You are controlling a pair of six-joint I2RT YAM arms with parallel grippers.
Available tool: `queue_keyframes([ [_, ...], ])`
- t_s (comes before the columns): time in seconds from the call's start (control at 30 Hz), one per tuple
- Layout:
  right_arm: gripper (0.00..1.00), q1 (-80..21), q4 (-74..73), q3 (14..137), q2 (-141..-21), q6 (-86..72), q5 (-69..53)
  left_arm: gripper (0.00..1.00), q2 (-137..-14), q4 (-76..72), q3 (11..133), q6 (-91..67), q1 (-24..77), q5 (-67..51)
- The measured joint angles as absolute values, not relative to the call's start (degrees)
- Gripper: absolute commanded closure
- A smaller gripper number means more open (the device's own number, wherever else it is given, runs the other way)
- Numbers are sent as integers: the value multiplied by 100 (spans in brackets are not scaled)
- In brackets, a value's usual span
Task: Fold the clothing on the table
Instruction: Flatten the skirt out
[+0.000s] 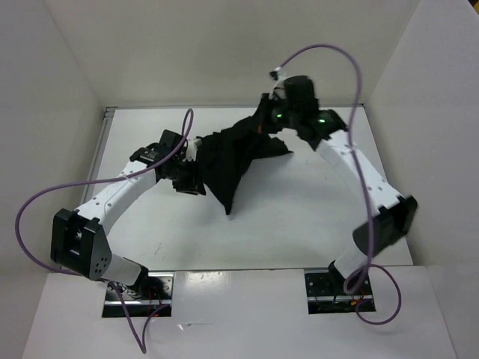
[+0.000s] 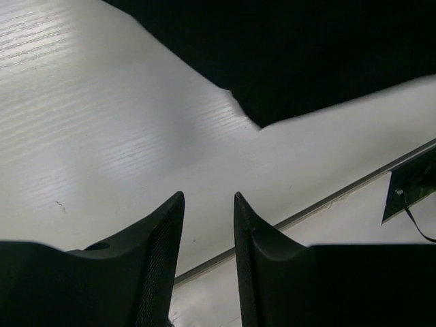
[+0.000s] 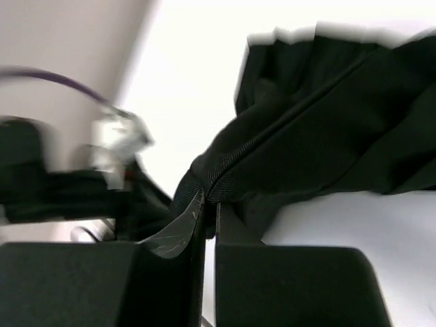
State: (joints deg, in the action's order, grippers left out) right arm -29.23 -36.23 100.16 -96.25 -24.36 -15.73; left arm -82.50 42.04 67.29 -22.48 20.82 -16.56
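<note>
Toward twelve o'clock over the flat white rectangular table (image 1: 299,217), the soft black creased fabric garment (image 1: 236,153) is hanging bunched, one corner trailing toward six. The right gripper (image 3: 208,201) is pinching its seamed edge at one o'clock. The left gripper (image 2: 208,197) is hovering just beside its nine o'clock edge, jaws spread and gripping nothing.

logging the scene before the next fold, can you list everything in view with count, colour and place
clothing: one, black, hanging bunched over the far middle of the table
table: one, white, under everything
walls: three, white, at the table's left, far and right sides
cables: two, purple, one looping off each arm
arms: two, white and black, bases at the near edge
left pincer: one, black, open and empty, left of the clothing
right pincer: one, black, shut on the clothing's seam, far side
</note>
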Motion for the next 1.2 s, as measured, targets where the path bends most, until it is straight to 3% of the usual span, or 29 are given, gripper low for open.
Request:
queue_keyframes([
  [0.23,96,-1824,-3048,8672,-7507,-2724,-1837,56,-8296,4136,6683,-2241,2078,-1682],
  [0.4,90,-1785,-3927,7011,-7406,-2755,-1747,56,-8521,4101,6681,-2215,2078,-1684],
  [0.47,99,-1787,-4678,6591,-7570,-2788,-1638,56,-8597,4099,6681,-2147,2078,-1693],
  [0.63,100,-1787,-6431,6580,-7389,-3089,-746,56,-8724,4112,6683,-2078,2078,-1730],
  [0.83,100,-1815,-7078,6792,-7341,-3380,-73,56,-8984,4125,6718,-1959,2082,-1826],
  [0.9,100,-1839,-7109,6792,-7489,-3452,71,51,-9052,4125,6718,-1957,2130,-1850],
  [1.07,100,-1857,-7089,6790,-7690,-3489,200,27,-9078,4010,6547,-1931,2314,-2032],
  [1.2,100,-1861,-7052,6788,-7745,-3487,196,24,-9078,3859,6184,-1968,2423,-2259],
])
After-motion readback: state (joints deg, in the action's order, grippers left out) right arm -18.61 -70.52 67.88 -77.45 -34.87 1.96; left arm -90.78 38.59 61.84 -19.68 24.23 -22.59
